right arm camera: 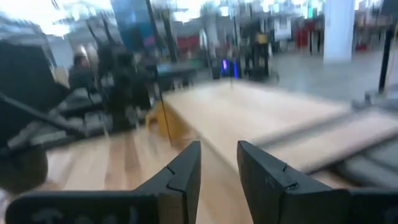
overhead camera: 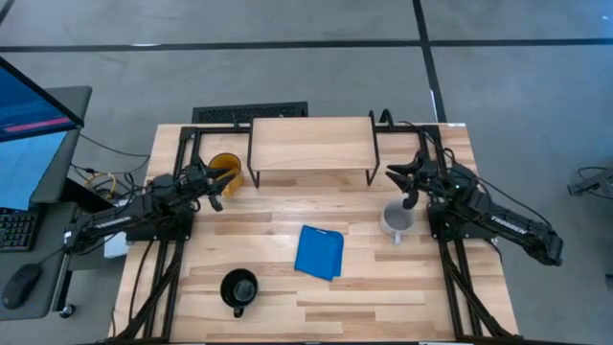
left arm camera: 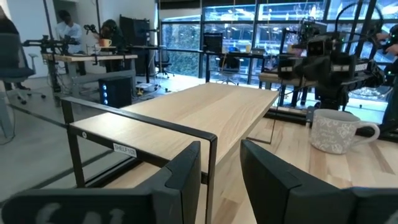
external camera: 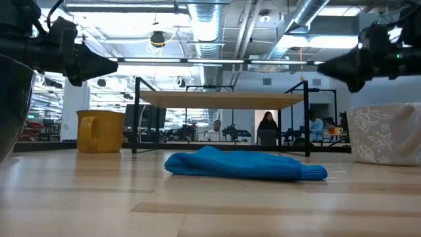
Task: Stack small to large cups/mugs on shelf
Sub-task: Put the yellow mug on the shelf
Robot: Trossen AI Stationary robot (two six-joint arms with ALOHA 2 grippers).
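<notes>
Lower your spread, empty right gripper (overhead camera: 401, 176) squarely over the grey mug (overhead camera: 397, 221) just below it before pinching its rim.

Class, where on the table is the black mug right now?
In the high view, the black mug stands near the table's front edge on the left arm's side, left of the blue cloth.

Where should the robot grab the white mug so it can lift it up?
Probably by the rim. The white mug stands upright with its open mouth facing up, just under the right gripper, whose fingers are open. Coming straight down and pinching one wall of the rim looks easiest. Its handle sticks out toward the table's front edge, so grip the rim on a side away from the handle.
</notes>
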